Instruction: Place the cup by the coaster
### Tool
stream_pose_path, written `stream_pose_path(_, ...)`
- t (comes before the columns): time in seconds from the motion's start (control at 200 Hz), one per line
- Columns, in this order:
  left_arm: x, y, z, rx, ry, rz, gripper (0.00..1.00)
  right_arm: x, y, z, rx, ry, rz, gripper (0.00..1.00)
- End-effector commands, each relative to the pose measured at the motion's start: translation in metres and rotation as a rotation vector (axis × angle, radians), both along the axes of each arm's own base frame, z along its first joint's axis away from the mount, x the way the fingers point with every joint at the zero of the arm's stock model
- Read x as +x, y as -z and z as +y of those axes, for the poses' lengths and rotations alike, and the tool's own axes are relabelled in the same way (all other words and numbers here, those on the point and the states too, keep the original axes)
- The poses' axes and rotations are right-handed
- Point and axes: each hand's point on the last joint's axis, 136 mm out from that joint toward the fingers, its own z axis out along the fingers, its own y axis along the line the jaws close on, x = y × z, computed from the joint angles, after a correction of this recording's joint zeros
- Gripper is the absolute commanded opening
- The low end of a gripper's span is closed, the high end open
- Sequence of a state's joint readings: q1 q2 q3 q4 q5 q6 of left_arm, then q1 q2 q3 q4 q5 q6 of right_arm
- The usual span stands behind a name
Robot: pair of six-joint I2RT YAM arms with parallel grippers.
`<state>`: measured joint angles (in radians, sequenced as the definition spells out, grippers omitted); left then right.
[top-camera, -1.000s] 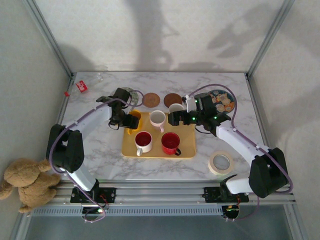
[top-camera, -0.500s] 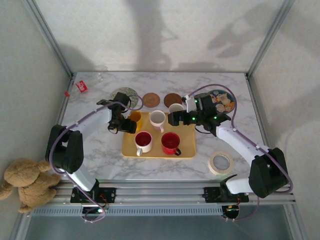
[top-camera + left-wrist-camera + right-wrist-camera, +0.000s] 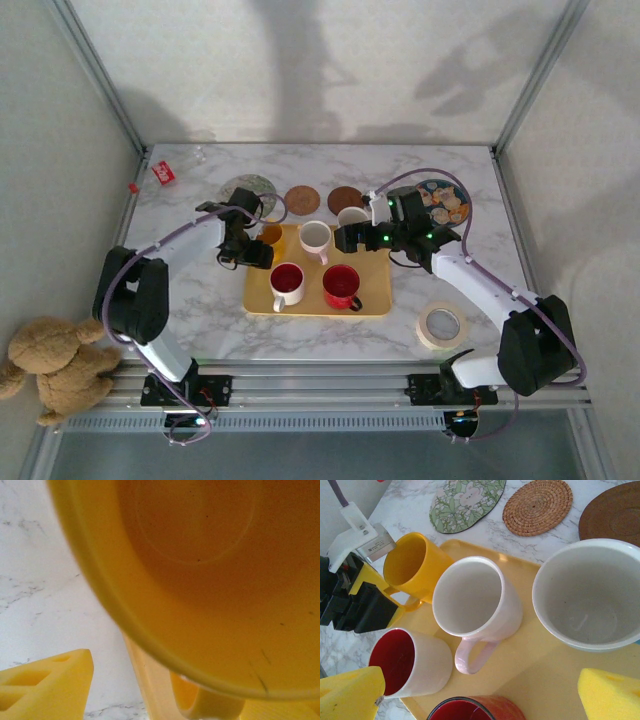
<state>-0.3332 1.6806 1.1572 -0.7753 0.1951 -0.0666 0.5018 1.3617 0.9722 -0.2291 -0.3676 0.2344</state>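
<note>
- Since 1 s ago, L gripper (image 3: pixel 248 250) is shifted slightly toward the near edge; R arm is barely moved.
- Yellow cup (image 3: pixel 268 234) is left about where it was, at the far-left corner of the tray (image 3: pixel 375 302).
- L fingers are seen apart, set at the cup's handle (image 3: pixel 195 706). The near pad (image 3: pixel 45 685) is kept off the cup wall with marble showing between, so no grip is seen yet.
- Judged meaning: the grasp is being lined up, not made. The cup is not yet lifted or carried, so most of the task is left.
- R gripper (image 3: pixel 343 238) is held over the tray, pads (image 3: pixel 607 695) spread wide, nothing between them.
- Green coaster (image 3: pixel 245 188) is found near the cup, off the tray; likely the target, but that can't be told for sure.
- Count, cups: 5. Yellow cup, white mug (image 3: pixel 315 237), white cup (image 3: pixel 352 214), red-lined mug (image 3: pixel 287 283), red mug (image 3: pixel 341 287).
- Count, coasters: 4 in a row (green, woven (image 3: pixel 302 199), brown (image 3: pixel 345 198), and a grey-green one partly hidden behind R gripper), plus 1 patterned disc (image 3: pixel 452 205) far right.
- Also 1 tray, 1 tape roll (image 3: pixel 442 324), 1 teddy (image 3: pixel 55 365).
</note>
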Motion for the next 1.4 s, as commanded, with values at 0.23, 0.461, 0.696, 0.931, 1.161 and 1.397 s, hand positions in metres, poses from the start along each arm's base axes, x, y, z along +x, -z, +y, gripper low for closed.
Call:
stream_pose_path(0.23, 0.006, 0.004, -0.009, -0.024, 0.009, 0.0, 0.69, -0.004, 0.002, 0.001, -0.011, -0.008, -0.006, 0.99)
stream_pose_path(0.461, 0.007, 0.011, -0.008, -0.009, 0.011, 0.014, 0.66, -0.002, 0.003, 0.001, -0.015, -0.005, -0.003, 0.99)
stream_pose_path(0.696, 0.011, 0.011, -0.01, -0.015, 0.009, 0.003, 0.62, -0.006, 0.005, -0.001, -0.026, -0.011, 0.005, 0.99)
stream_pose_path(0.931, 0.012, 0.008, -0.012, -0.034, 0.003, -0.019, 0.56, -0.004, 0.005, -0.001, -0.02, -0.002, 0.003, 0.99)
stream_pose_path(1.161, 0.014, -0.002, -0.016, -0.066, -0.005, -0.05, 0.49, -0.004, 0.005, 0.0, -0.026, -0.01, 0.008, 0.99)
stream_pose_path(1.397, 0.016, 0.0, -0.014, -0.062, -0.017, -0.074, 0.48, -0.002, 0.004, -0.002, -0.028, 0.002, -0.002, 0.99)
